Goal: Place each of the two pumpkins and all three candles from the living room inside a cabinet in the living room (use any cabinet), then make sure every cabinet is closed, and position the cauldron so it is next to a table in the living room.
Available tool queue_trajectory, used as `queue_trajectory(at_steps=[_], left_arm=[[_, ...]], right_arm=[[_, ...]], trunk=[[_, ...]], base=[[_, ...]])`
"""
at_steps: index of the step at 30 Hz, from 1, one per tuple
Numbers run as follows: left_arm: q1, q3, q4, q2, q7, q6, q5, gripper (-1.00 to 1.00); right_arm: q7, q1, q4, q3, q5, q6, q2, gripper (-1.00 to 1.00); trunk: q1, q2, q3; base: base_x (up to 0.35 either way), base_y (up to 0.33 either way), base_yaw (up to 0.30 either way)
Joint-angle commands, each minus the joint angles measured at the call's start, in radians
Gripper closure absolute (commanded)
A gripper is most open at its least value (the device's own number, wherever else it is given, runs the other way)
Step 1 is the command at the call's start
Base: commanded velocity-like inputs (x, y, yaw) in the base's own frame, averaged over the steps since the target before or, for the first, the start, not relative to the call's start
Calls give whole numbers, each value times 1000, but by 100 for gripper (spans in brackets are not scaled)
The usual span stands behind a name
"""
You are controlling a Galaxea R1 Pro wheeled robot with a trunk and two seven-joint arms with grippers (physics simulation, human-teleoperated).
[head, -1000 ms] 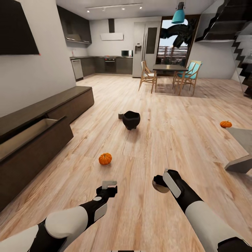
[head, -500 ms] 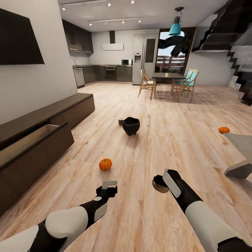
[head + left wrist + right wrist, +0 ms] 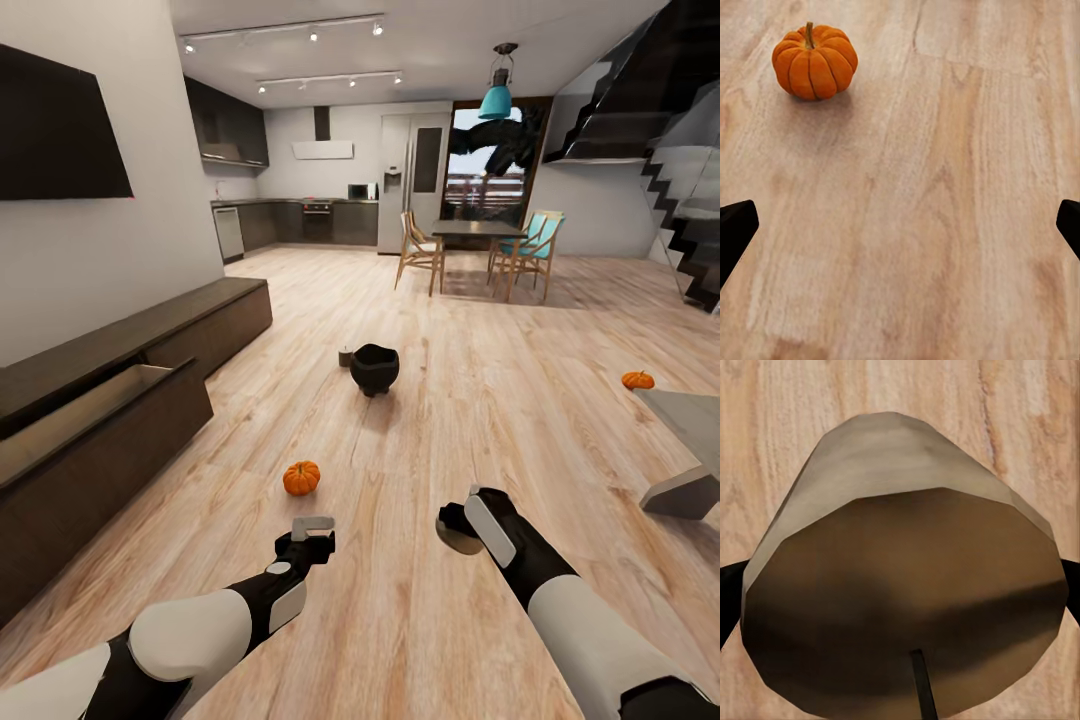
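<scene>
— Cabinet [image 3: 110,400] along the left wall: its near drawer [image 3: 70,415] is pulled open, tan inside, nothing in it that I can see.
— And the cauldron [image 3: 375,367]?
— Upright mid-floor, mouth up; a candle [image 3: 346,356] stands just beside it.
— Pumpkins?
— One pumpkin [image 3: 301,477] ahead of the left gripper [image 3: 312,527], whose fingers are spread wide; another [image 3: 637,380] by the table [image 3: 690,440].
— Right gripper [image 3: 462,524]?
— Clamped on a candle [image 3: 904,607], wick end toward the wrist camera.

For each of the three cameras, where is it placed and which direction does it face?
Head view: on the head, facing forward and down over the floor, cauldron and open cabinet; both arms show.
Left wrist view: near the left gripper, facing the floor; jaws at the edges. It shares the near pumpkin with the head view.
Right wrist view: near the right gripper, facing the held candle.
</scene>
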Motion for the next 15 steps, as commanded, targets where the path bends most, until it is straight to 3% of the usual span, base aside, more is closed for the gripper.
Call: queue_trajectory(at_steps=[1,8,15], left_arm=[[-1,-8,-4,0,8,-6,4,-100],[-1,-10,-3,2,17,-10,3,-100],[-2,-10,-3,2,22,-10,2,-100]], right_arm=[[-10,-1,-1,6,-11,0,-1,100],[-10,-1,2,5,-11,-4,-2,100],[-10,-1,16,5,-11,-41,-3,100]], trunk=[[0,0,-1],[0,0,-1],[0,0,-1]], base=[[0,0,0],[23,0,0],[301,-1,0]])
